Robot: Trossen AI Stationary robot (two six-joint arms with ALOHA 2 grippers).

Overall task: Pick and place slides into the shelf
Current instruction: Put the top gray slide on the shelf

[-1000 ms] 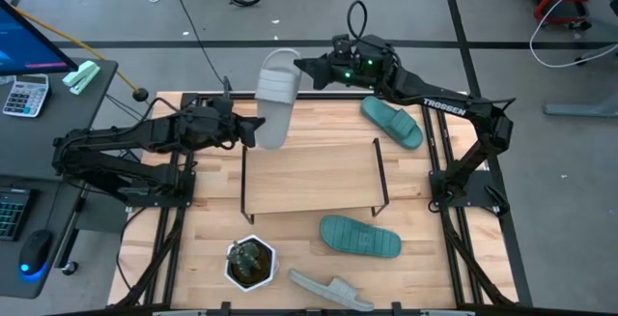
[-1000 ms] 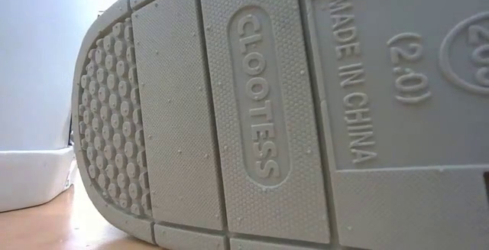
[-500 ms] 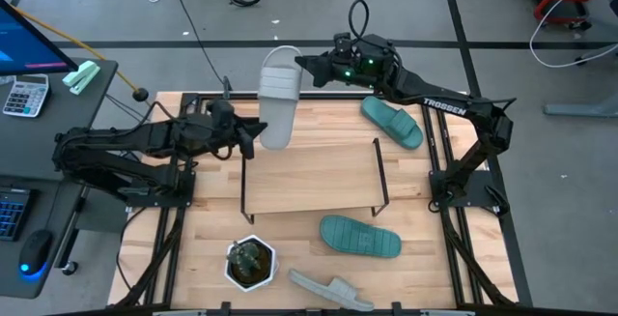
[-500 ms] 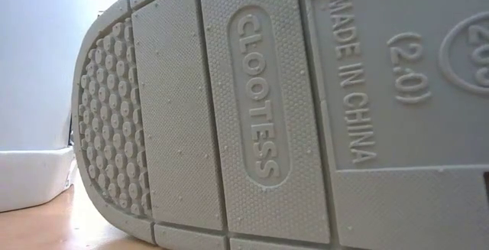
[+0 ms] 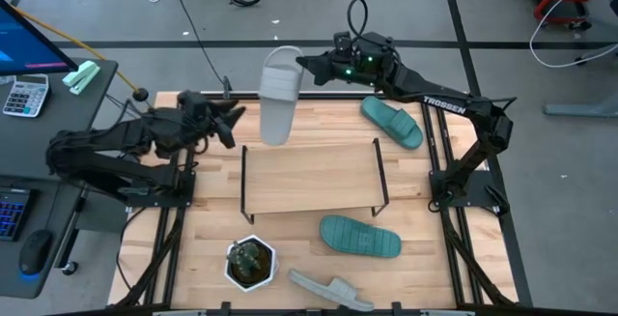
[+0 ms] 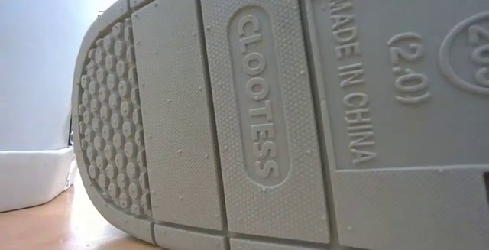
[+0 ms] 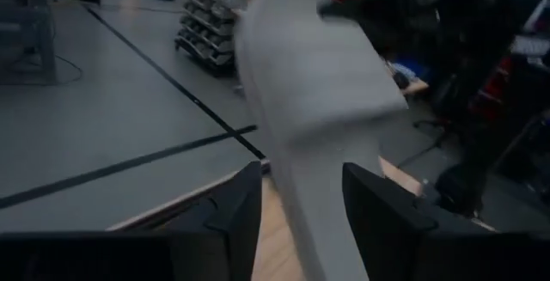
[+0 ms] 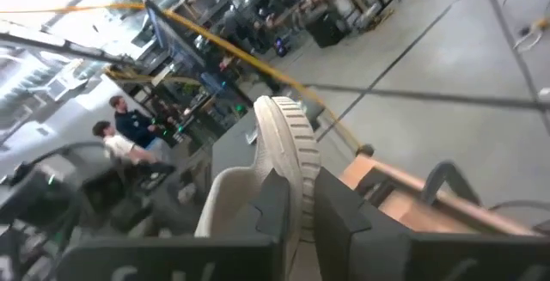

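high view – grey slide [image 5: 277, 97]: held in the air by the right gripper [image 5: 307, 66], clamped on the end by the table's far edge; the free end hangs over the far edge of the shelf [image 5: 311, 176], presumably so it can be lowered onto the board
high view – left gripper [image 5: 230, 121]: beside the slide's left flank, apart from it, fingers spread, holding nothing
high view – shelf: board bare, full width open; thin black frame legs at both ends are the edges to be cleared on the way down
high view – other slides: teal slide [image 5: 392, 122] by the right arm at the far side, second teal slide [image 5: 360, 236] in front of the shelf, second grey slide [image 5: 330, 290] at the near table edge beside the potted plant [image 5: 250, 262]; all well apart from the carried one
low view: almost wholly blocked by the sole of the near grey slide [image 6: 290, 112], standing on edge right at the lens; nothing of the shelf can be judged here
left wrist view: pale slide [image 7: 318, 100] seen ahead of the two spread fingers [image 7: 236, 208]; blurred, contact probably none
right wrist view: slide's ribbed edge [image 8: 288, 139] pinched between the dark fingers [image 8: 331, 208]; people seen in the room behind
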